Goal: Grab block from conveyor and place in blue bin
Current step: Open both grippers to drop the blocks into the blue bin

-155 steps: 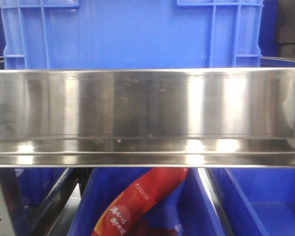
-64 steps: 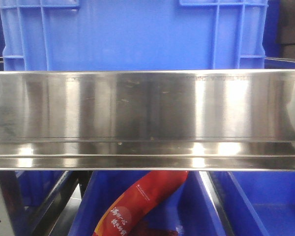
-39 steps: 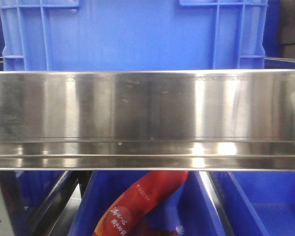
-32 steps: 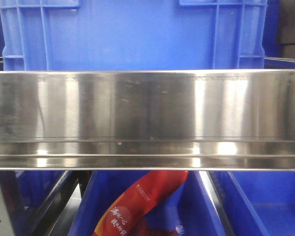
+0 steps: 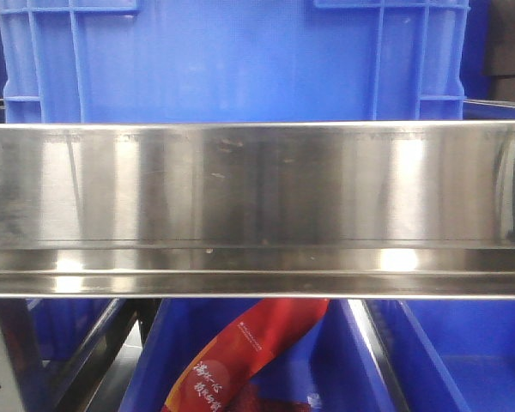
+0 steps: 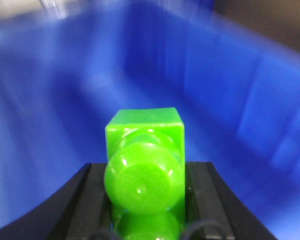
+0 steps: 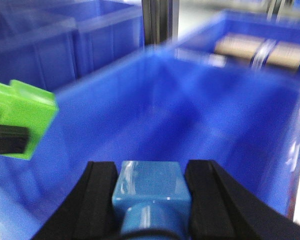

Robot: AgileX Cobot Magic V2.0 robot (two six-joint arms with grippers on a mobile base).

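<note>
Blocks are already in both sets of jaws: your left gripper (image 6: 145, 200) is clamped on a glossy green plastic block (image 6: 144, 165), your right gripper (image 7: 150, 200) on a light blue plastic block (image 7: 151, 192). Each block pokes forward past its black fingers, long axis pointing away from the wrist. Beyond and below both lies the blurred interior of the blue plastic bin (image 7: 200, 110), so you likely only need to part the jaws. The green block shows at the left edge of the right wrist view.
</note>
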